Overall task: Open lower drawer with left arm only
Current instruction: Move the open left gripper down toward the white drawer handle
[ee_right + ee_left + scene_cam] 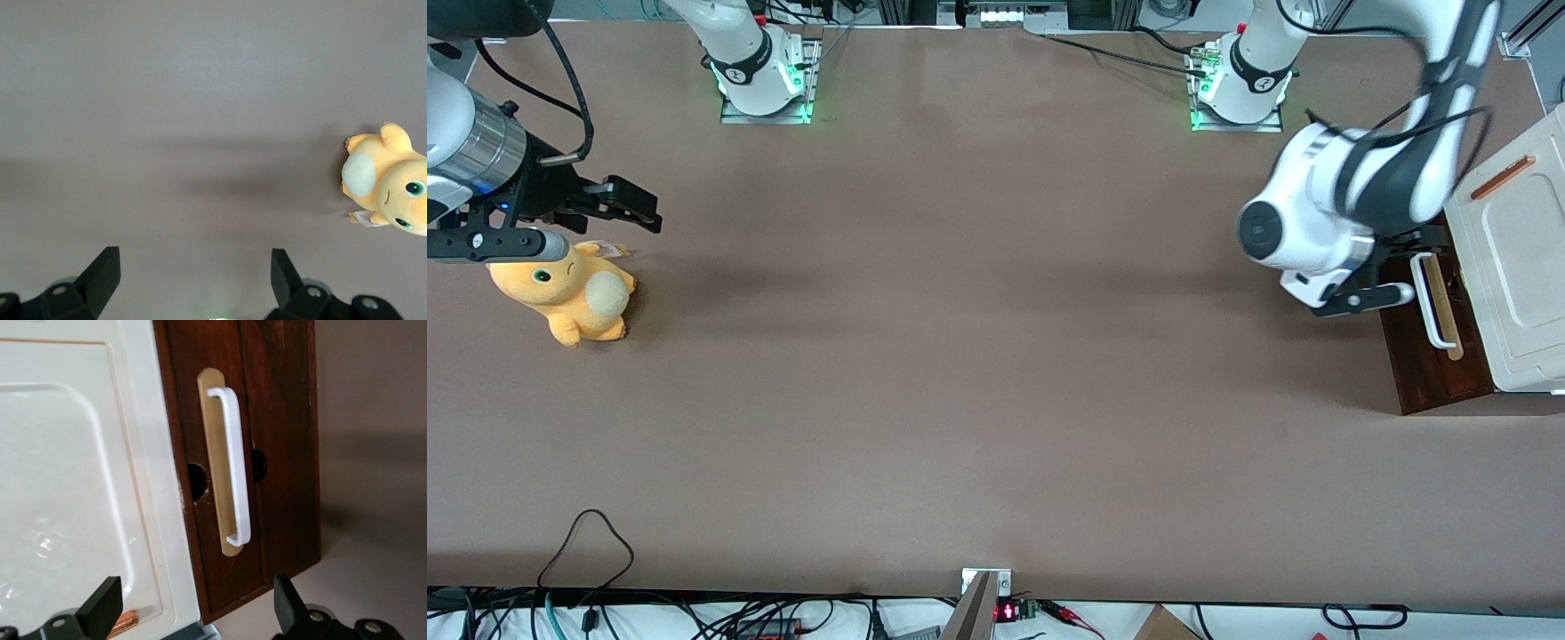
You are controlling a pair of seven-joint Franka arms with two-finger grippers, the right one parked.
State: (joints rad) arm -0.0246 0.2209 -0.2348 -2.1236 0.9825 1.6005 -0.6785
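The lower drawer point(1427, 364) shows its dark brown front point(283, 447) at the working arm's end of the table. A white bar handle point(1432, 302) point(235, 467) sits on its pale wood strip. None of the drawer's inside shows. My left arm's gripper point(1394, 267) point(197, 590) hovers above the drawer front, at the end of the handle farther from the front camera. It is open, the black fingers point(107, 603) spread wide with nothing between them. It touches neither the handle nor the wood. The arm's white wrist hides part of the drawer front in the front view.
The cream-white cabinet top point(1516, 258) point(67, 487) with an orange-brown strip point(1503, 176) lies beside the drawer front, under one finger. An orange plush toy point(569, 293) point(390, 180) lies toward the parked arm's end of the table. Brown tabletop point(978, 338) stretches in front of the drawer.
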